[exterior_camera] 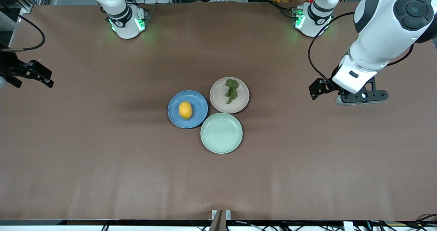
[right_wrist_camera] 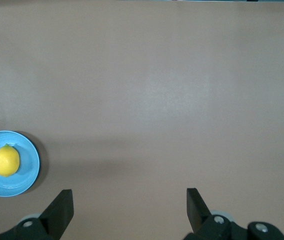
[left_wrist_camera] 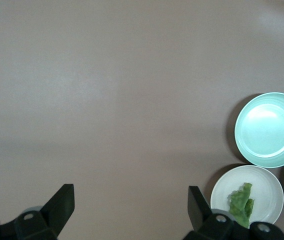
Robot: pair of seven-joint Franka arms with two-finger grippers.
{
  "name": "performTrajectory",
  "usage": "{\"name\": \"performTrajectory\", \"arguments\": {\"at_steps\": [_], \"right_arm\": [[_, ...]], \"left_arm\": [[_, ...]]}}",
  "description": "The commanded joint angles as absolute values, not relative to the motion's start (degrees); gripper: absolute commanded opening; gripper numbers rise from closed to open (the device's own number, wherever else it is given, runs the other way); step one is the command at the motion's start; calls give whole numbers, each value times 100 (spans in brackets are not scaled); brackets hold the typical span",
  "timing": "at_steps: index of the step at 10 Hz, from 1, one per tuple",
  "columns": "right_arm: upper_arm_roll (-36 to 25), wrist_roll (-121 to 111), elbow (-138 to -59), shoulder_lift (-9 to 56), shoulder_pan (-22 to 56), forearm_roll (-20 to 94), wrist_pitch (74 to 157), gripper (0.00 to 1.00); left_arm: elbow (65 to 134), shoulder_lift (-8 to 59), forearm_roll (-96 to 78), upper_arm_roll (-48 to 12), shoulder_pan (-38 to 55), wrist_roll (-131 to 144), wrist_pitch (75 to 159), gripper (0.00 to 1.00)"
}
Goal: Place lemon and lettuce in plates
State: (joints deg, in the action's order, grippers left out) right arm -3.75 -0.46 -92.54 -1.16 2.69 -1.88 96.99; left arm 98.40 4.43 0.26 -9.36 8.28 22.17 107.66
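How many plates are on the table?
3, clustered mid-table. The blue plate holds the lemon. The beige plate, beside it, holds the lettuce. The mint-green plate, nearest the front camera, holds nothing.

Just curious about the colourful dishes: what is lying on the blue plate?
A lemon sits on the blue plate, near its middle. Nothing else shows on it; the patch of plate right under the lemon is covered.

The lemon (exterior_camera: 185, 110) lies in the blue plate (exterior_camera: 198, 103), the lettuce (exterior_camera: 231, 90) in the beige plate (exterior_camera: 218, 99); the mint-green plate (exterior_camera: 221, 133) sits nearest the camera, touching both.
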Motion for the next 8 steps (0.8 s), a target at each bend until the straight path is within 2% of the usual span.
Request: {"name": "performTrajectory", "arguments": {"at_steps": [1,8], "right_arm": [[-483,280,-9141,-97,352,-36,9589,100],[-571,185,-9000,9,395,62,9554,100]], "left_arm": [[9695,466,-114,-932,756,2092,10661,100],[9686,413,-88,-879,607,2065,10661,100]]}}
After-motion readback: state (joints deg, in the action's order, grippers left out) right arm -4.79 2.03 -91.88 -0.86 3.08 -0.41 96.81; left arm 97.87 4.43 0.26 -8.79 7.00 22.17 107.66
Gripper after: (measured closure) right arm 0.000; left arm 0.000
